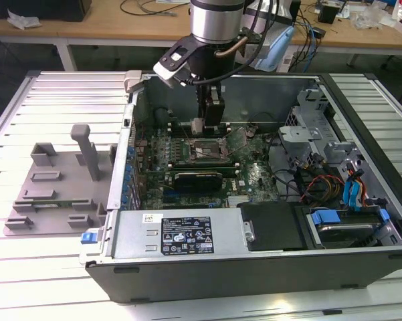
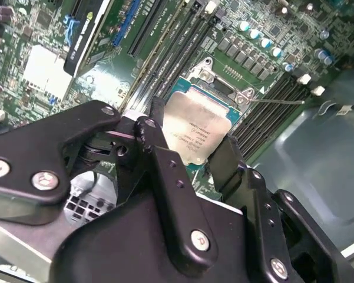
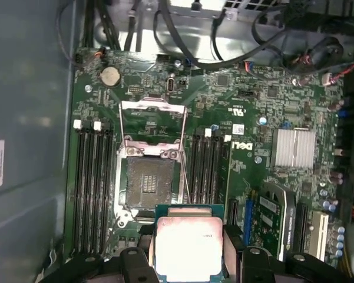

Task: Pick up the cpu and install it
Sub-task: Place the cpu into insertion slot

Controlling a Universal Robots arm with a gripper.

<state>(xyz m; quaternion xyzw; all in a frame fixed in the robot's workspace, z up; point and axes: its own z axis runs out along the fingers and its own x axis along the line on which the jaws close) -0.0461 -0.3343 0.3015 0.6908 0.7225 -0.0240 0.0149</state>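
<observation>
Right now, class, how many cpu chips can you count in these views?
1: the cpu, clamped between the fingers above the motherboard; the socket is empty.

a lab: open computer case point(image 1: 254, 281) on slatted metal workbench point(image 1: 73, 100).

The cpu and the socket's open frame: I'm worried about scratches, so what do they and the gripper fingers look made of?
The cpu: seemingly a metal lid, satin silver-grey with soft glare, on a green substrate edge. The socket frame: likely bare steel, thin, bright and shiny. The fingers of the gripper: matte black, plastic or coated metal; the look leaves it open.
</observation>
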